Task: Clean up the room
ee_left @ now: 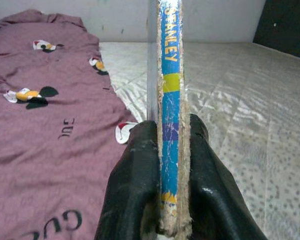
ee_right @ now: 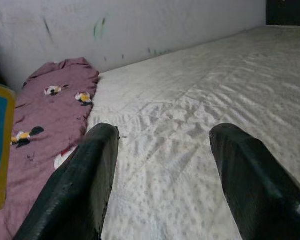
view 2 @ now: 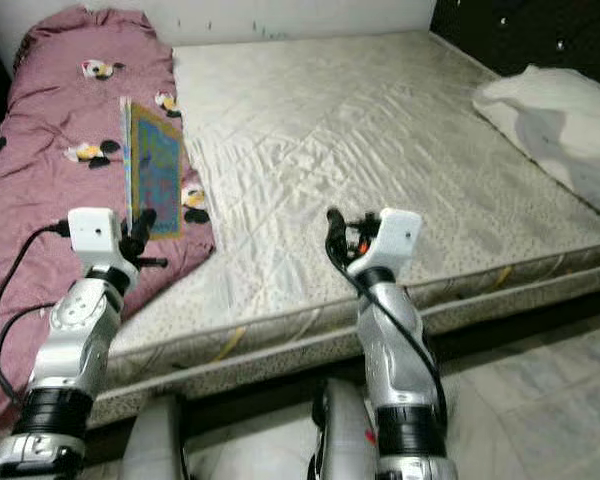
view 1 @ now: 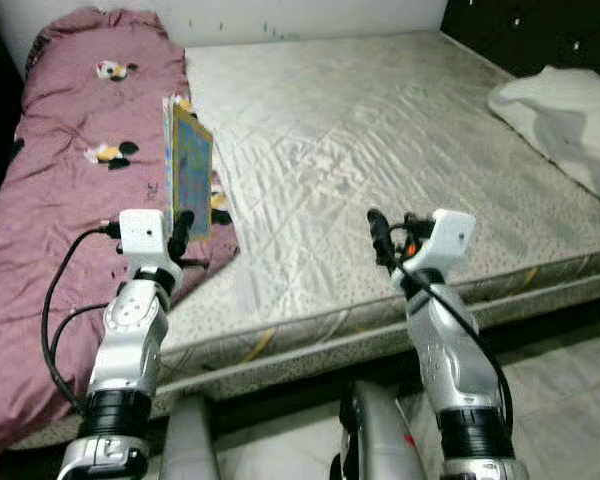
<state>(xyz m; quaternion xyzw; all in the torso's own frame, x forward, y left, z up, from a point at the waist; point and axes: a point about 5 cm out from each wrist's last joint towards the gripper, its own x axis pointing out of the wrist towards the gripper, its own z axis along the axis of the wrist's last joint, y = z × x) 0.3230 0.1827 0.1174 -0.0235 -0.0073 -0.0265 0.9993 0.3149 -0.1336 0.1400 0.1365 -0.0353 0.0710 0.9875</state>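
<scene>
Above the mattress (view 1: 380,160) edge, left end effector (ee_left: 170,165) pinches an upright book (view 1: 190,170); right end effector (ee_right: 165,170) spread.

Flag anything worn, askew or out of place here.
The book clamped upright in the left gripper has frayed, worn edges. On the bare mattress, the blanket lies rumpled along one side and a white pillow sits askew at the far corner.

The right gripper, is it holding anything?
No, the right gripper is open over the bare mattress with nothing between its fingers.
</scene>
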